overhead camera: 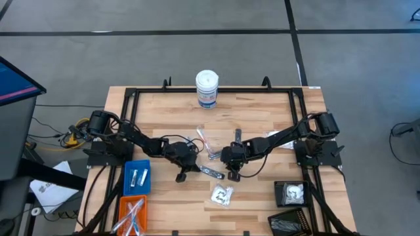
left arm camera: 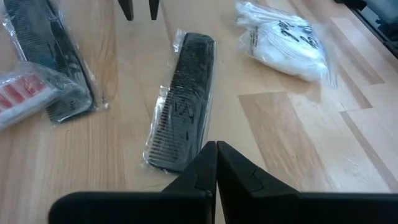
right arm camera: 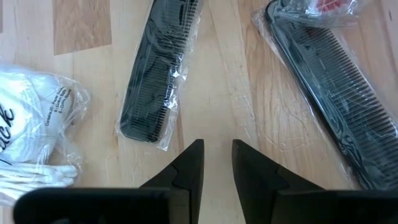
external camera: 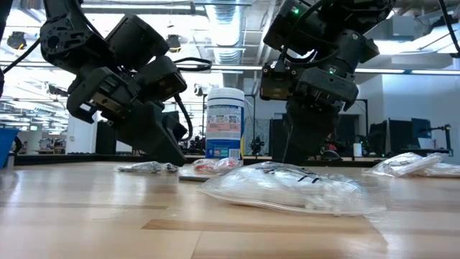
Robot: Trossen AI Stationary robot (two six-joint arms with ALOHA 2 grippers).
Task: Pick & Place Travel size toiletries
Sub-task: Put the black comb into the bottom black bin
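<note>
your right gripper (right arm camera: 216, 163) hangs slightly open just beside the wrapped black comb (right arm camera: 159, 68) at mid-table. centre it across the comb's width before closing. left gripper (left arm camera: 216, 163) is closed and empty, near the same comb.

Both arms reach inward over the wooden table (overhead camera: 262, 196). Left hand (overhead camera: 181, 176) and right hand (overhead camera: 231, 173) flank a wrapped black comb (overhead camera: 211, 172). Clear packet (overhead camera: 222, 195) lies just below. White canister (overhead camera: 207, 89) at the far edge. Blue bin (overhead camera: 137, 177), orange bin (overhead camera: 131, 213) front left; black bins (overhead camera: 292, 194) front right.
</note>
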